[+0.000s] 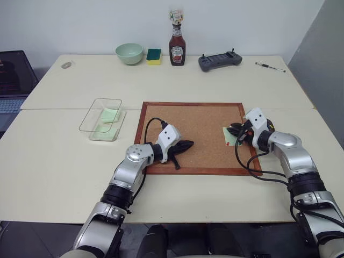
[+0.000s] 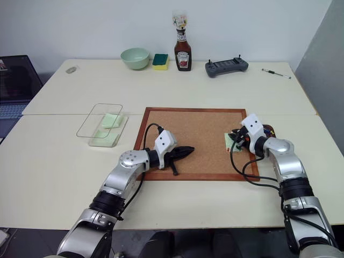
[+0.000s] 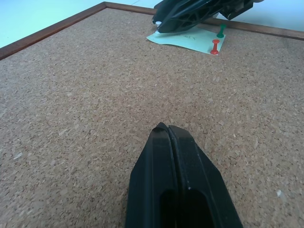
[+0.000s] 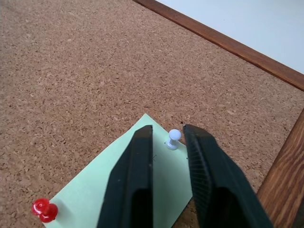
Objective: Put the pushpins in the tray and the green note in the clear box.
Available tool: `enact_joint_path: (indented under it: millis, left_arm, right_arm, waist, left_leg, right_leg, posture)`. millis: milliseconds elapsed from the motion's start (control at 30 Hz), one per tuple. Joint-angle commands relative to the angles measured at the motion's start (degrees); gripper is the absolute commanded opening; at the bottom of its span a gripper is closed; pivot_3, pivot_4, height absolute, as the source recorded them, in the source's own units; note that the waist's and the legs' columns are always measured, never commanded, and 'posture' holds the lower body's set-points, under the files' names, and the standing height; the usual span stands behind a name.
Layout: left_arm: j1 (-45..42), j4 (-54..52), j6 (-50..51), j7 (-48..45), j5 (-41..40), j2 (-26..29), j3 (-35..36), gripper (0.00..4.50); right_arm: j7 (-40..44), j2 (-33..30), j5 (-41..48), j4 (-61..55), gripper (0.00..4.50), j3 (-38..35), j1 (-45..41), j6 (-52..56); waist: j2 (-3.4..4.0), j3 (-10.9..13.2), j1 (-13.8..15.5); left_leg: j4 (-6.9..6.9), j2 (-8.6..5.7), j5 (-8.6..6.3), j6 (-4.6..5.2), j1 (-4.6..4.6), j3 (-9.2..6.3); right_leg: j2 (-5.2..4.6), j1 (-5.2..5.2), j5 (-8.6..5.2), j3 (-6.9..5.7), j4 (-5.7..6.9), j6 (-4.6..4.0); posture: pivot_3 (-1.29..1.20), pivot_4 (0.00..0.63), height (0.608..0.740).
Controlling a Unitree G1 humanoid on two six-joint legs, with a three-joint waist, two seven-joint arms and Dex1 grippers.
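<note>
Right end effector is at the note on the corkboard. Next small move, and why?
Probably finish closing on the white pushpin and pull it out: it stands between the right end effector's fingers, a gap either side, pinning the green note to the corkboard.

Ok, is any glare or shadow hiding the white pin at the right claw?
Right wrist view: no glare; the white pushpin stands evenly lit on the green note, between the open fingers of the right claw, with just a faint shadow at its foot. Left wrist view: that claw shades the note beneath it, yet the red pushpin and green pushpin show plainly.
</note>
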Motion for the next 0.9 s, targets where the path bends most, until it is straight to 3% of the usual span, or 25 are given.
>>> enact_joint_path:
  millis: [33, 900]
  left_arm:
    - [0.5, -1.2, 0.2, -0.3, 0.1, -0.3, -0.8, 0.0]
    - [2.0, -1.6, 0.4, -0.6, 0.8, -0.2, -1.7, 0.0]
  right_arm:
    - [0.4, 0.2, 0.1, -1.1, 0.06, -0.9, -1.7, -1.3]
    - [-1.5, 0.6, 2.8, -9.3, 0.02, -5.5, 0.6, 0.8]
  waist:
    - [0.0, 0.0, 0.0]
    - [0.03, 0.0, 0.0]
  left_leg:
    - [0.0, 0.0, 0.0, 0.0, 0.0, 0.0]
    - [0.0, 0.0, 0.0, 0.0, 0.0, -0.01]
  right_leg:
    - [0.0, 0.0, 0.0, 0.0, 0.0, 0.0]
    - [0.0, 0.01, 0.0, 0.0, 0.01, 0.0]
  posture:
    - [0.0, 0.15, 0.74]
    - [0.0, 0.15, 0.74]
